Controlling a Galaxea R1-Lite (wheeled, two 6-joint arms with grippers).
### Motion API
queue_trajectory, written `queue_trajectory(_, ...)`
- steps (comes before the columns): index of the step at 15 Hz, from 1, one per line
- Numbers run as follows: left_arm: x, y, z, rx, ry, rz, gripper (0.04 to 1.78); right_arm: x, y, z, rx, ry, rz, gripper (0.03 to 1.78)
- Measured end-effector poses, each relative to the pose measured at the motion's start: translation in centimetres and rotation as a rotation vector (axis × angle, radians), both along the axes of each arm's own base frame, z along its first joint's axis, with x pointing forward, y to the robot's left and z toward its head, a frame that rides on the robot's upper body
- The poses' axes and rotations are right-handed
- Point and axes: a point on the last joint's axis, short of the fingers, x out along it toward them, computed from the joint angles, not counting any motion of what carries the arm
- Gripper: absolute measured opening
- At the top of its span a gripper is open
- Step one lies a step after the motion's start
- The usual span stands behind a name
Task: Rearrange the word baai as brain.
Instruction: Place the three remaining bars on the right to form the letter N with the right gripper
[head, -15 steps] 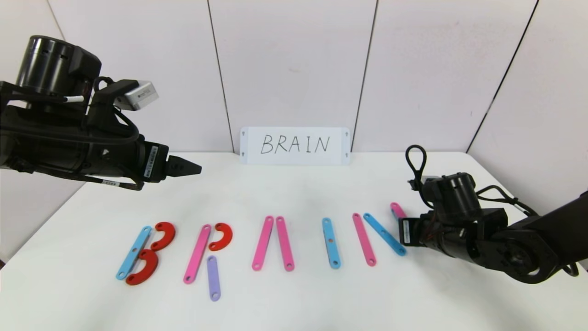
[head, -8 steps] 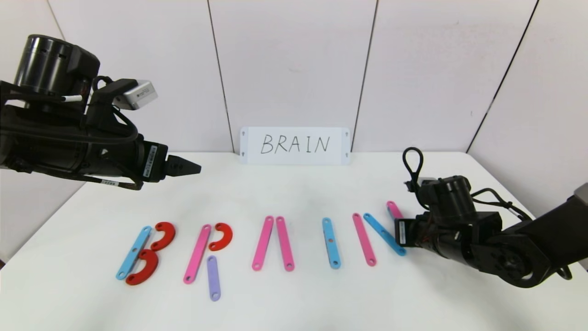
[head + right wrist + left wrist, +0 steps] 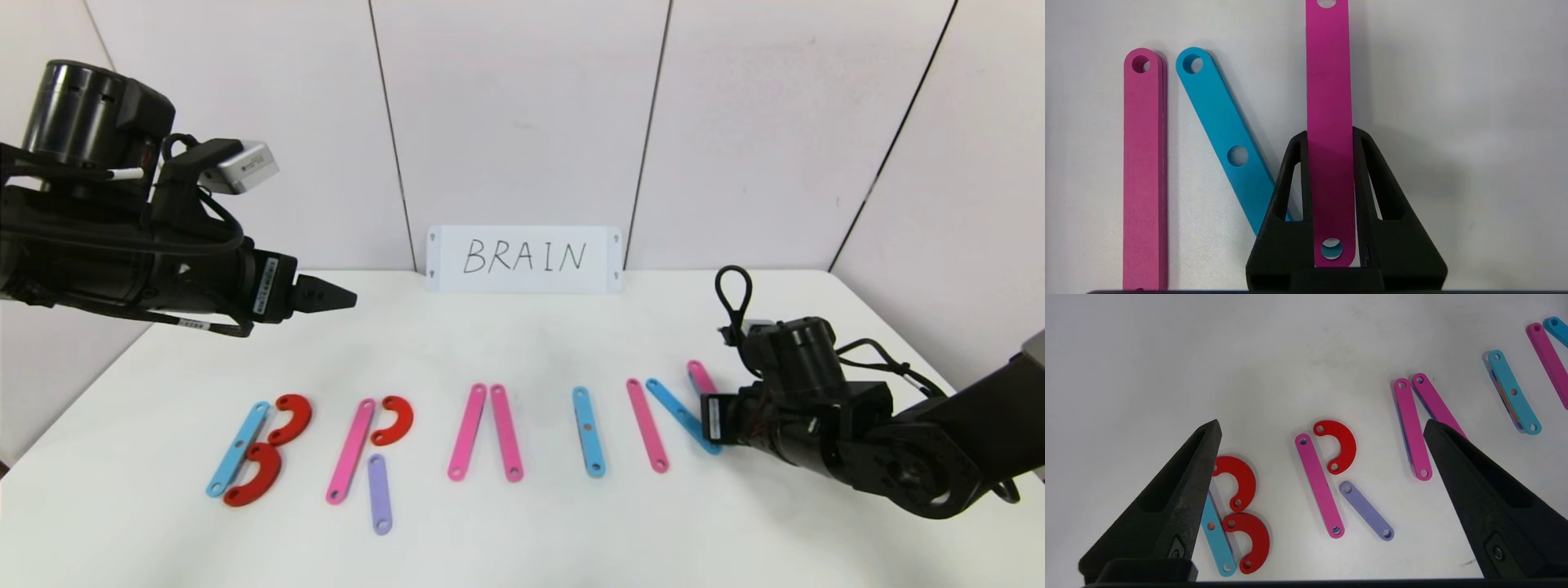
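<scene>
On the white tabletop (image 3: 522,539) the word (image 3: 457,433) lies as a row of flat letters. At its right end the right end effector (image 3: 1331,204) grips a pink strip (image 3: 1329,102), apparently low over the surface beside the blue diagonal strip (image 3: 678,412). Farther back, the left end effector (image 3: 1323,498) hovers spread wide. A BRAIN card (image 3: 524,258) stands against the wall.

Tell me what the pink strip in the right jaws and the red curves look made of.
Pink strip: likely matte plastic; flat, thin, uniform colour, clean punched holes. Red curves: seemingly the same flat matte plastic, with smooth cut edges and no gloss.
</scene>
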Motion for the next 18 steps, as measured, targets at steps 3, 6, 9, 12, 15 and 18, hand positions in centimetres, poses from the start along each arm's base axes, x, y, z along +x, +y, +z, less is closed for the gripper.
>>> queue_trajectory(3,0.0,0.0,0.0,0.000,0.000,0.000,1.73,0.0,0.0,0.0,-0.002,0.001,-0.002,0.32)
queue_trajectory(6,0.0,0.0,0.0,0.000,0.000,0.000,1.73,0.0,-0.1,0.0,-0.003,0.000,-0.006,0.47)
queue_trajectory(9,0.0,0.0,0.0,0.000,-0.001,0.000,1.73,0.0,-0.1,0.0,-0.003,-0.001,-0.008,0.87)
queue_trajectory(12,0.0,0.0,0.0,0.000,-0.001,-0.001,1.73,0.1,-0.4,0.1,0.000,-0.008,-0.016,1.37)
queue_trajectory(15,-0.1,0.0,0.0,-0.001,-0.001,-0.002,1.73,0.2,-0.5,0.9,0.021,-0.043,-0.018,1.67)
queue_trajectory(18,-0.1,0.0,0.1,-0.001,-0.002,-0.002,1.73,0.1,-0.5,1.3,0.031,-0.054,-0.012,1.74)
